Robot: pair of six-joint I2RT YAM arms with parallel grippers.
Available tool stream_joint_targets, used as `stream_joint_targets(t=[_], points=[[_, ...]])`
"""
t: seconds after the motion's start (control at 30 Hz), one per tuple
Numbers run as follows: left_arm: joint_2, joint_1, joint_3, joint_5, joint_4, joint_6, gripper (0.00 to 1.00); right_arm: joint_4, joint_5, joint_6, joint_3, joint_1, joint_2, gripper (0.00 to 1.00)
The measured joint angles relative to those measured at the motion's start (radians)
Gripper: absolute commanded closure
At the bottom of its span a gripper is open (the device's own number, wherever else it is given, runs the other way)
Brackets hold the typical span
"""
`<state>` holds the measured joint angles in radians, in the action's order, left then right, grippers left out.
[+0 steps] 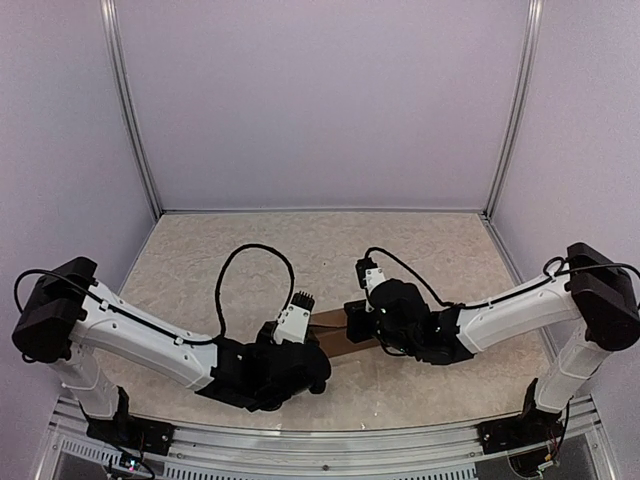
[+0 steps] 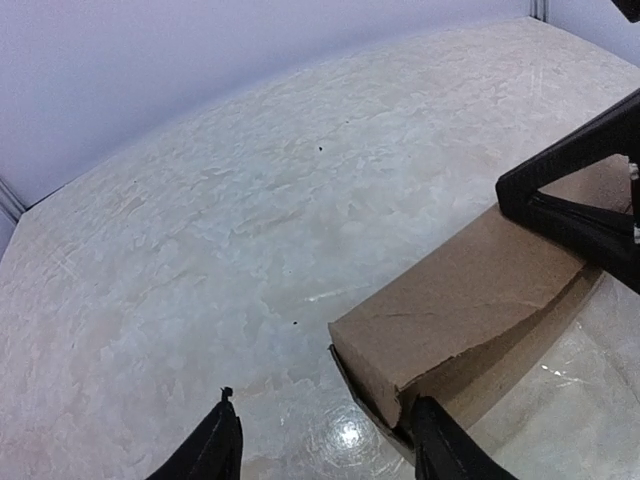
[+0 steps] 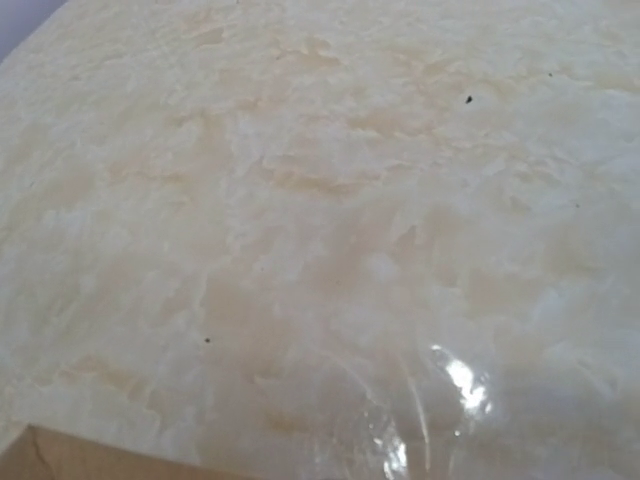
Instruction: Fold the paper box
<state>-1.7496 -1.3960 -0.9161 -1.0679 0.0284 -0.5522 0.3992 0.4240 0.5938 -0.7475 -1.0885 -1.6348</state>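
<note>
Left wrist, paper box, jaws parted

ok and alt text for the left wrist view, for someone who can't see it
A brown paper box lies folded into an oblong on a pale marbled table, its near end beside one fingertip of the open left gripper. The black right gripper sits over the box's far end at the right edge.

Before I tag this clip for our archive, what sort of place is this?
Probably a robot test cell: plain walls with metal posts, a marbled table, left arm and right arm bolted at its near edge.
</note>
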Motion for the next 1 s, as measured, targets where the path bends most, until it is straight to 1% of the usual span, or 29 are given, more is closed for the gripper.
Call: stream_joint_targets(t=[0.03, 0.1, 0.37, 0.4, 0.43, 0.5, 0.57, 0.6, 0.77, 0.9, 1.0], points=[[0.023, -0.007, 0.008, 0.016, 0.011, 0.000, 0.35, 0.007, 0.003, 0.003, 0.002, -0.001, -0.002, 1.00], [0.063, -0.019, 0.019, 0.047, 0.025, 0.004, 0.32, 0.021, 0.009, 0.010, 0.005, -0.003, -0.008, 1.00], [0.274, -0.031, 0.096, 0.229, 0.034, 0.016, 0.31, 0.099, 0.036, 0.032, 0.018, -0.010, -0.039, 1.00], [0.303, -0.031, 0.105, 0.253, 0.034, 0.019, 0.33, 0.108, 0.038, 0.034, 0.021, -0.010, -0.041, 1.00], [0.330, -0.029, 0.111, 0.275, 0.034, 0.027, 0.38, 0.114, 0.040, 0.036, 0.022, -0.011, -0.043, 1.00], [0.375, -0.016, 0.117, 0.325, 0.032, 0.040, 0.51, 0.123, 0.041, 0.037, 0.024, -0.012, -0.045, 1.00], [0.420, 0.021, 0.117, 0.388, 0.022, 0.057, 0.65, 0.126, 0.042, 0.037, 0.026, -0.013, -0.045, 1.00], [0.437, 0.042, 0.119, 0.415, 0.014, 0.062, 0.70, 0.127, 0.045, 0.037, 0.027, -0.015, -0.045, 1.00], [0.503, 0.171, 0.143, 0.561, -0.053, 0.087, 0.87, 0.133, 0.051, 0.036, 0.032, -0.018, -0.044, 1.00], [0.498, 0.262, 0.145, 0.691, -0.096, 0.093, 1.00, 0.135, 0.055, 0.036, 0.033, -0.021, -0.044, 1.00], [0.459, 0.315, 0.143, 0.802, -0.129, 0.090, 1.00, 0.135, 0.056, 0.036, 0.033, -0.022, -0.044, 1.00]])
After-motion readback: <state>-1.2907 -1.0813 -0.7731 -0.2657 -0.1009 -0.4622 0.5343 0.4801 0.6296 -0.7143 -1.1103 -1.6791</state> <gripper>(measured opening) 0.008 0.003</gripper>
